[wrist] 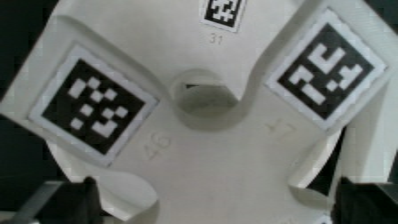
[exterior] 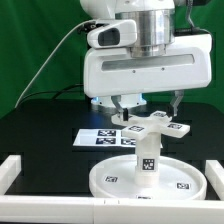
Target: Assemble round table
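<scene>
The large round disc lies flat at the table's front. The short thick leg stands upright at its centre. On top of the leg sits the cross-shaped base, its tagged arms spread level. My gripper hangs just above and behind the base, open, one finger on each side of the cross. In the wrist view the base fills the picture, with a rounded notch between two arms and tags on its arms. The dark fingertips stand either side of the cross's middle, apart from it, holding nothing.
The marker board lies on the black table behind the disc. A white border rim runs along the table's front and sides. A green curtain hangs behind, and a cable trails down at the exterior view's left.
</scene>
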